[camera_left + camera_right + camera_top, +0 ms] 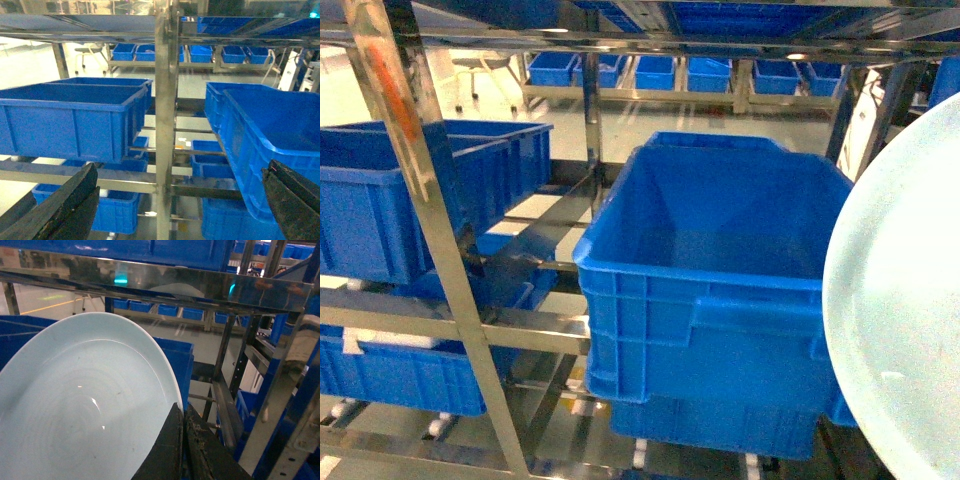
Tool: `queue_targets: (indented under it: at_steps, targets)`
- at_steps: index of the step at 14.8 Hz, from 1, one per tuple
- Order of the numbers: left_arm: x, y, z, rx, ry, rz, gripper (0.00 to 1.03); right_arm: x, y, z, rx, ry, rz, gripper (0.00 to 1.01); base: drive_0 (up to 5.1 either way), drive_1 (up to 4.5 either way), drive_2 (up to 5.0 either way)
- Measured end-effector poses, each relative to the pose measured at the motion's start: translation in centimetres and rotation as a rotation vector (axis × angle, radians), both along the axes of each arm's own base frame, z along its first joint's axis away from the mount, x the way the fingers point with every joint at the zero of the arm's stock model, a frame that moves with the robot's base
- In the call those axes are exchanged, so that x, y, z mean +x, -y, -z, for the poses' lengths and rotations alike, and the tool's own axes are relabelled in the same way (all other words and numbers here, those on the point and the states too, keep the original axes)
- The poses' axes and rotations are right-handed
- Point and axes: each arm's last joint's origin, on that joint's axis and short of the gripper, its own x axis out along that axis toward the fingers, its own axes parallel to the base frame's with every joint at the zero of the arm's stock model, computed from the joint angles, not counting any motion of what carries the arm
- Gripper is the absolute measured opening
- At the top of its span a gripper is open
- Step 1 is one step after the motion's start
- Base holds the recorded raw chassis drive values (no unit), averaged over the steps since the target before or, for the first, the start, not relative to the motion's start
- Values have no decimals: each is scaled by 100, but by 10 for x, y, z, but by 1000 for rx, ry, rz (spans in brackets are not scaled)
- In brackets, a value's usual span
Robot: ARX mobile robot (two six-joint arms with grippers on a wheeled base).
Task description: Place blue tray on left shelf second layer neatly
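Blue tray (85,405) pinched at its rim by right gripper (184,450), apparently above a blue crate (720,290), left gripper (180,200) spread, holding nothing.

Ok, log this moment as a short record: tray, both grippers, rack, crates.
tray: pale blue tray, held at its rim, raised at the right edge of the head view
right gripper: right gripper shut on the tray's rim
left gripper: left gripper open, holding nothing
rack: steel rack ahead
crates: dark blue crates on its tiers
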Motion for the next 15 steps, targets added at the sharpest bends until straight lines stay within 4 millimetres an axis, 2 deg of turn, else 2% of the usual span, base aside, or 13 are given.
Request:
queue_targets:
  at_steps: [3, 7, 9, 13, 15]
  targets:
    - [0, 0, 0, 0, -1, 0, 98, 0, 0, 0, 0, 1, 5, 2, -38, 305, -382]
    - [0, 0, 0, 0, -2, 2, 98, 0, 0, 0, 0, -1, 5, 2, 0, 0, 0]
    - [0, 0, 0, 0, -2, 0, 98, 0, 0, 0, 0, -2, 4, 2, 342, 95, -420]
    - [0, 0, 0, 0, 2, 3, 98, 0, 0, 1, 0, -5, 5, 2, 5, 418, -408]
    - [0, 0, -1, 0, 6, 2, 98, 0, 0, 1, -1, -6, 5, 2, 0, 0, 0]
